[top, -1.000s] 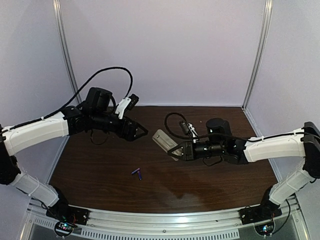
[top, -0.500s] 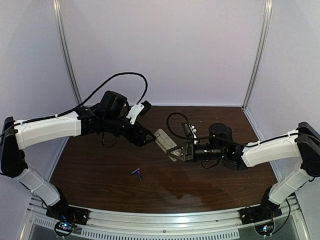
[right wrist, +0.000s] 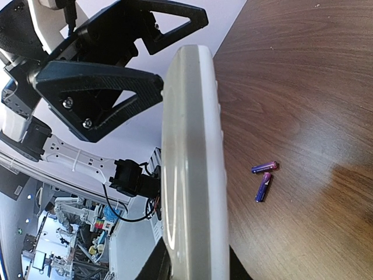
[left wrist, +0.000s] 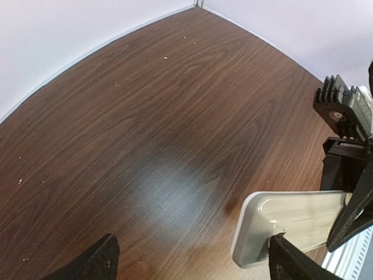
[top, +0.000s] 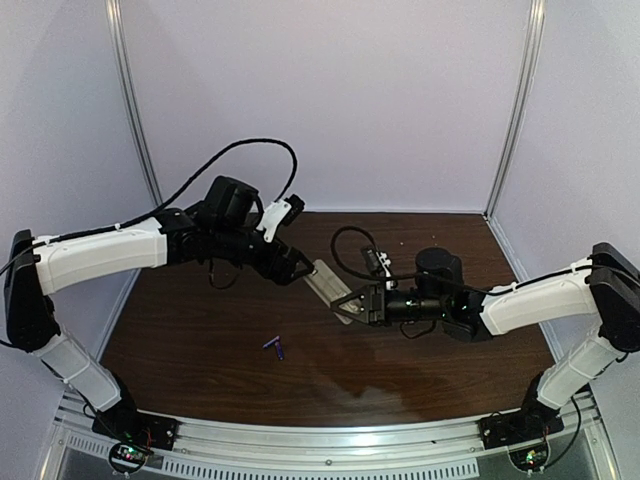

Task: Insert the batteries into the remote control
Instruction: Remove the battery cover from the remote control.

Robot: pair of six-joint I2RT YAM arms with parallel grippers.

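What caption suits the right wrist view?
Right end effector holds the remote control edge-on; batteries lie on the table.

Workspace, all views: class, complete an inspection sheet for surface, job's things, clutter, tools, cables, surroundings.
Surface: dark brown glossy wooden table, few pale specks.
Job's things: slim white plastic remote control held off the table; two small purple cylindrical batteries lying loose on the wood.
Clutter: nothing seen.
Tools: right tool shut on the remote; left tool open at its free end.
Cables: black cable looped above the left arm.
Surroundings: pale walls, metal corner posts.
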